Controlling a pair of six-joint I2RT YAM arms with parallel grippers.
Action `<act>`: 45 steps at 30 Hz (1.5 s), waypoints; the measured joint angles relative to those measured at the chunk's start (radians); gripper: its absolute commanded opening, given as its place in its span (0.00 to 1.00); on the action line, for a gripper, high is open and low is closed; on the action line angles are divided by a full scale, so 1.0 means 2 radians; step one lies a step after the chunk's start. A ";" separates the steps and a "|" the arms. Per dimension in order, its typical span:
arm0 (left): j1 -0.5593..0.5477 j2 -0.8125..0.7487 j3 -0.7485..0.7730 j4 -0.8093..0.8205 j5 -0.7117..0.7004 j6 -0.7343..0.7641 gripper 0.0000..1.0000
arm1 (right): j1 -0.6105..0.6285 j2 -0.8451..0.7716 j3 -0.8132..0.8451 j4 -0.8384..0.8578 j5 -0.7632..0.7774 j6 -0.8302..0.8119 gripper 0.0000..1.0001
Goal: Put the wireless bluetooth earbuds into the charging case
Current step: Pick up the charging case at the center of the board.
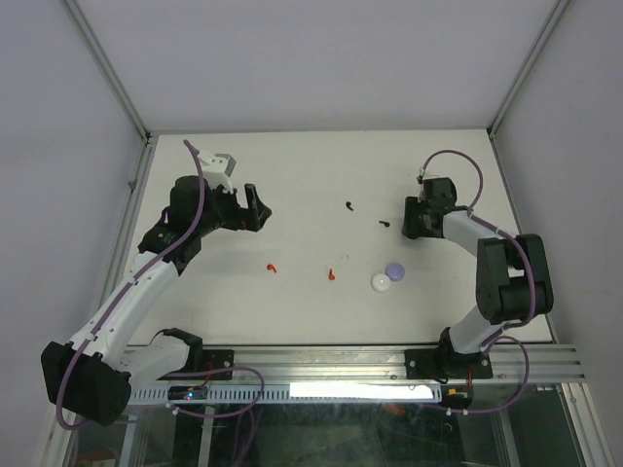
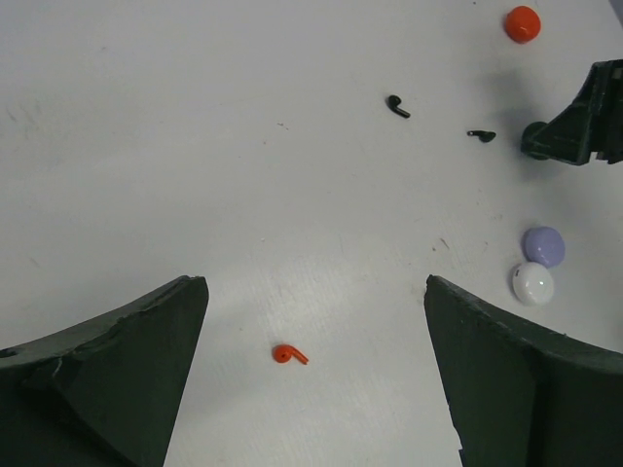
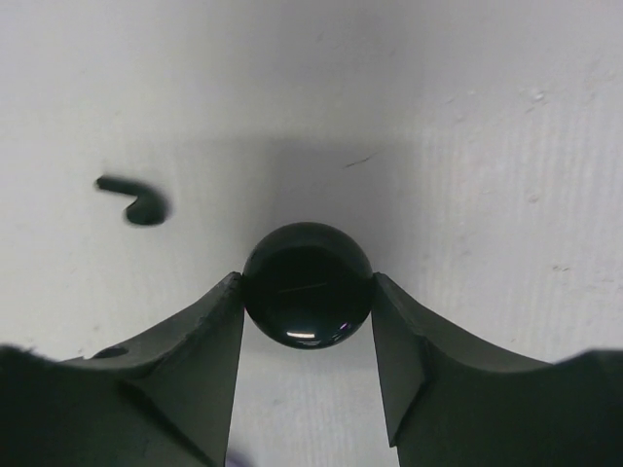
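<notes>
While the right claw (image 3: 307, 282) is pinching a glossy black round case (image 3: 307, 304) by its sides between both fingers, one black earbud (image 3: 136, 202) is lying loose on the white tabletop (image 3: 467, 117) just to the left of it, close by but not touching. Whether the case is resting on the tabletop or hanging just above it is not showing clearly. From overhead, this claw is sitting over the right half of the tabletop, and a second black earbud (image 1: 348, 205) is lying a little further towards the middle. The left claw (image 2: 313, 292) is hovering over the left half with its fingers spread wide and nothing between them. A red earbud (image 1: 272, 267) and a second red earbud (image 1: 333, 275) are lying on the bare tabletop nearer the front edge. One of them is showing in the left wrist view, low in the gap between the fingers and apart from both. A lilac round case (image 2: 543, 246) and a white round case (image 2: 532, 283) are sitting closed and seemingly touching, nearer the right arm. A red round case (image 2: 523, 23) is showing at the top of the left wrist view
</notes>
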 measured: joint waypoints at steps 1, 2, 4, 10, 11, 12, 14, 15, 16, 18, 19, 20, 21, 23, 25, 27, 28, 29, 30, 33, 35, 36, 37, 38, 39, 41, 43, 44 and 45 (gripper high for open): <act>0.000 0.002 0.000 0.001 0.009 -0.004 0.97 | 0.007 -0.009 -0.005 -0.001 0.000 0.002 0.44; 0.000 0.003 0.000 0.002 0.019 -0.010 0.97 | 0.015 -0.021 -0.012 -0.001 -0.001 0.006 0.44; 0.000 0.005 0.000 0.007 0.042 -0.023 0.96 | 0.033 -0.051 -0.026 0.002 -0.001 0.014 0.44; 0.000 0.005 0.000 0.027 0.096 -0.069 0.92 | 0.080 -0.153 -0.068 0.027 0.000 0.038 0.44; 0.000 0.005 0.000 0.031 0.102 -0.079 0.91 | 0.089 -0.170 -0.074 0.033 0.000 0.043 0.44; 0.000 0.005 0.000 0.038 0.110 -0.090 0.90 | 0.098 -0.182 -0.079 0.038 0.000 0.046 0.44; -0.001 0.005 -0.004 0.063 0.132 -0.118 0.90 | 0.121 -0.210 -0.093 0.057 0.001 0.054 0.44; -0.002 0.005 -0.007 0.071 0.136 -0.125 0.89 | 0.130 -0.219 -0.098 0.064 0.002 0.056 0.44; -0.004 0.005 -0.012 0.082 0.144 -0.137 0.88 | 0.142 -0.229 -0.105 0.073 0.004 0.059 0.44; -0.012 0.008 -0.021 0.101 0.152 -0.160 0.87 | 0.167 -0.248 -0.120 0.094 0.006 0.065 0.44; -0.019 0.012 -0.025 0.111 0.155 -0.171 0.87 | 0.179 -0.256 -0.126 0.103 0.007 0.068 0.45; -0.027 0.016 -0.028 0.121 0.157 -0.181 0.86 | 0.191 -0.263 -0.132 0.113 0.008 0.069 0.45; -0.034 0.020 -0.030 0.129 0.158 -0.187 0.85 | 0.202 -0.271 -0.137 0.124 0.008 0.070 0.45; -0.054 0.030 -0.034 0.147 0.157 -0.202 0.83 | 0.219 -0.283 -0.147 0.144 0.009 0.070 0.45; -0.074 0.043 -0.034 0.165 0.156 -0.213 0.80 | 0.239 -0.293 -0.153 0.165 0.011 0.068 0.45; -0.096 0.061 -0.034 0.183 0.152 -0.223 0.76 | 0.258 -0.297 -0.159 0.187 0.013 0.065 0.45; -0.104 0.070 -0.034 0.188 0.148 -0.225 0.74 | 0.269 -0.298 -0.161 0.197 0.014 0.062 0.45; -0.114 0.081 -0.034 0.194 0.145 -0.229 0.73 | 0.277 -0.299 -0.164 0.205 0.014 0.059 0.45; -0.118 0.087 -0.034 0.197 0.143 -0.232 0.71 | 0.285 -0.299 -0.167 0.212 0.017 0.055 0.45; -0.138 0.109 -0.034 0.208 0.130 -0.237 0.67 | 0.315 -0.299 -0.176 0.237 0.022 0.040 0.45; -0.147 0.118 -0.034 0.209 0.120 -0.238 0.63 | 0.336 -0.299 -0.182 0.249 0.027 0.028 0.45; -0.151 0.121 -0.034 0.210 0.117 -0.238 0.60 | 0.342 -0.299 -0.182 0.252 0.029 0.023 0.45; -0.154 0.125 -0.033 0.210 0.116 -0.238 0.58 | 0.351 -0.298 -0.183 0.259 0.031 0.017 0.45; -0.156 0.128 -0.032 0.211 0.113 -0.238 0.56 | 0.358 -0.298 -0.184 0.266 0.033 0.012 0.45; -0.159 0.132 -0.031 0.212 0.111 -0.239 0.55 | 0.364 -0.297 -0.184 0.271 0.033 0.007 0.45; -0.162 0.138 -0.028 0.216 0.105 -0.238 0.51 | 0.373 -0.294 -0.184 0.283 0.036 -0.002 0.45; -0.162 0.142 -0.028 0.219 0.103 -0.238 0.46 | 0.379 -0.290 -0.185 0.295 0.038 -0.010 0.45; -0.162 0.144 -0.028 0.219 0.103 -0.239 0.45 | 0.381 -0.289 -0.186 0.300 0.039 -0.013 0.45; -0.162 0.144 -0.028 0.219 0.103 -0.239 0.44 | 0.382 -0.287 -0.187 0.302 0.040 -0.015 0.45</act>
